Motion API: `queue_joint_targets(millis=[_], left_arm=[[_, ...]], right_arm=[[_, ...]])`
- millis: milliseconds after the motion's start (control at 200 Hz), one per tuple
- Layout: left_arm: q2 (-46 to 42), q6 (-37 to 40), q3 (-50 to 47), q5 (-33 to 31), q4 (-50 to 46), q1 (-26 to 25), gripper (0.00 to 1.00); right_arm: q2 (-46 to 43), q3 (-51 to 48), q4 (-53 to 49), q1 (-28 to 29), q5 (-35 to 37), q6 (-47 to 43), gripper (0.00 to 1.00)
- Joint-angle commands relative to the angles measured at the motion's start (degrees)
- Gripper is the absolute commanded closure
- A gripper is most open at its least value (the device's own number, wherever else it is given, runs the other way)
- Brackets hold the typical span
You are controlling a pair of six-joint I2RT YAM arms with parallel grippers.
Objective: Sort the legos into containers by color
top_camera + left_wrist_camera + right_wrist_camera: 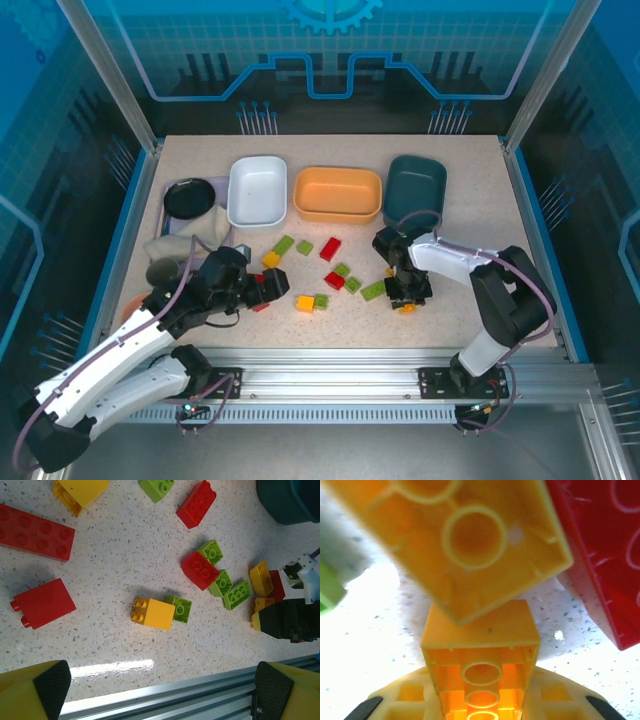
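1. Found the right gripper [408, 293] clamped on a yellow brick [480, 640], at 4 o'clock on the table [470, 225].
2. Saw a second yellow brick [470, 540] touching it at 12 o'clock, and a red brick [605, 555] at 2.
3. Found the left gripper [272, 286] spread wide apart, holding nothing, at 8 o'clock.
4. Noted loose legos [320, 270] scattered mid-table, with the white bowl [257, 190], orange bowl [338, 193] and teal bowl [416, 185] ranged along 12 o'clock.

The left arm stretches forward with the left gripper [268, 287] wide open; the right gripper [407, 297] points down, closed on a yellow lego [481, 630].
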Motion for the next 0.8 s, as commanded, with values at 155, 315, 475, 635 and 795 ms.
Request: queue_joint_targets(millis=[155,315,475,635,795], left_arm=[[9.16,0.29,11.98,-0.99,3.26,-0.06,0.01],[19.61,2.20,21.48,2.10,6.41,2.37,0.01],[29.58,3.08,29.76,7.23,10.63,6.54,0.01],[39.72,5.62,41.36,8.43,6.52,8.08,0.01],[43.55,4.43,44.98,7.87,2.90,9.65,0.01]], right_arm=[[-2.72,21.01,-6.49,-7.98,-0.01,-3.21,0.83],[12.05,37.69,-5.86,-16.46,-3.48,-5.84,0.85],[29.29,56.38,-9.36,-21.70,-5.90,-6.46,0.84],[43.85,70.90,-14.62,-24.82,-6.74,-6.16,0.81],[49.89,77.56,-17.21,-26.26,-8.35,-6.47,0.56]])
